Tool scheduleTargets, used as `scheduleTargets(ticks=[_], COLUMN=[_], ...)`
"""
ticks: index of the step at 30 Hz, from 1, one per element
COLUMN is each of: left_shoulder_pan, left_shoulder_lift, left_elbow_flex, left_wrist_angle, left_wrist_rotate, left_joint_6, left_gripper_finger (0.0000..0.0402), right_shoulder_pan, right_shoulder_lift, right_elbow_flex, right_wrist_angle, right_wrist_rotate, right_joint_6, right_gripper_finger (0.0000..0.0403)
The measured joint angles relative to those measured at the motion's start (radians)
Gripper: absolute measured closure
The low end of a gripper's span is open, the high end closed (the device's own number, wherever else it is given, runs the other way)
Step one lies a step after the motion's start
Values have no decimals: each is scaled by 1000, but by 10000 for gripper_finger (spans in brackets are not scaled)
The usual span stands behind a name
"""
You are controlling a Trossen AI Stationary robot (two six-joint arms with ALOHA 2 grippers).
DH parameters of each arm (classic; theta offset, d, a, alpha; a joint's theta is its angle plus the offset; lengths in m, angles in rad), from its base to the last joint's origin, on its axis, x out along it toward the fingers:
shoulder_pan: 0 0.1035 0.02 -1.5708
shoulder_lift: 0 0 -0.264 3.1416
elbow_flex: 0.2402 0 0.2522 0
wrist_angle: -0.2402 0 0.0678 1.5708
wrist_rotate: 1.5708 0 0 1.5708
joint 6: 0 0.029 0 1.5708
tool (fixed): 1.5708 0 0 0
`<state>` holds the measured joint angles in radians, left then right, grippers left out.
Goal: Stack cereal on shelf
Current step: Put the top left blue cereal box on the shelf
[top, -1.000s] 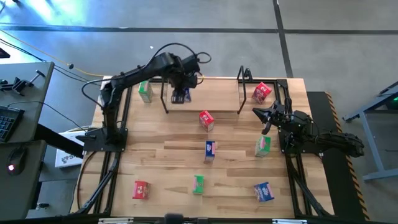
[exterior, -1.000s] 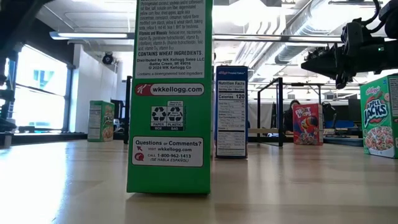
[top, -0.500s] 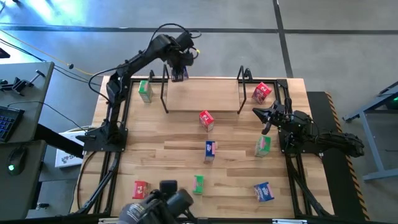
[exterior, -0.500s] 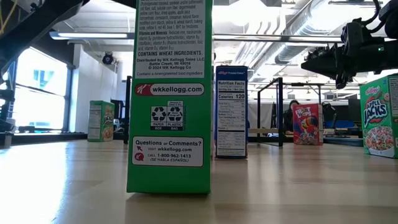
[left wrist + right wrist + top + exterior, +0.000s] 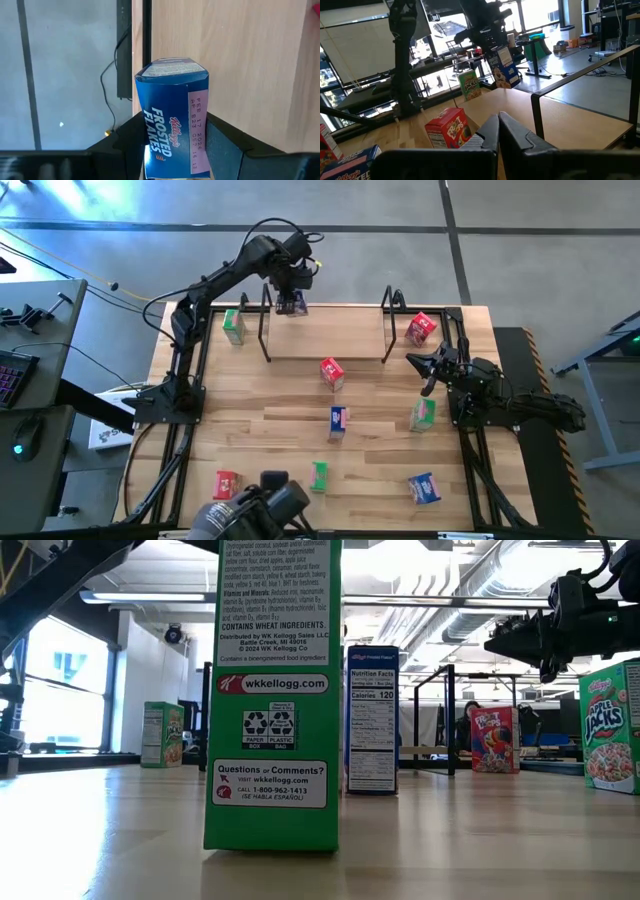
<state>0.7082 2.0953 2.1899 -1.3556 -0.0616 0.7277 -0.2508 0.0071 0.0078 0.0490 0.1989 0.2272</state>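
Green box (image 5: 233, 326): far-left table corner, upright.
Left gripper (image 5: 291, 302): raised over shelf's (image 5: 325, 342) far-left end, fingers (image 5: 227, 142) clamped on blue Frosted Flakes box (image 5: 172, 117).
Loose boxes: red (image 5: 332, 372) just near shelf, blue (image 5: 338, 420) mid-table, red (image 5: 421, 328) far right.
Right gripper (image 5: 417, 362): fingers together, empty, right of shelf.

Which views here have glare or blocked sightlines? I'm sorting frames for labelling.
Low view: bright ceiling lights wash out the background, and the green cereal box close to the lens blocks the middle. High view: even light, a dark blurred object intrudes at the bottom edge. Left wrist view: the blue cereal box in the left gripper hides much of the shelf.
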Motion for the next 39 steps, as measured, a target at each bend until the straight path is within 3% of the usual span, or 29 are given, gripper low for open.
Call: scheduleTargets(ticks=[18, 39], left_shoulder_pan=[3, -13], left_shoulder_lift=[72, 25], left_elbow_flex=[0, -1], left_wrist_angle=[-1, 22], left_wrist_rotate=[20, -22], left_joint_6=[2, -20], left_gripper_finger=[239, 185], right_shoulder_pan=[0, 0], right_shoulder_lift=[0, 0], right_elbow_flex=[0, 0], right_wrist_angle=[0, 0], right_wrist_rotate=[0, 0], right_joint_6=[0, 0], right_gripper_finger=[403, 403])
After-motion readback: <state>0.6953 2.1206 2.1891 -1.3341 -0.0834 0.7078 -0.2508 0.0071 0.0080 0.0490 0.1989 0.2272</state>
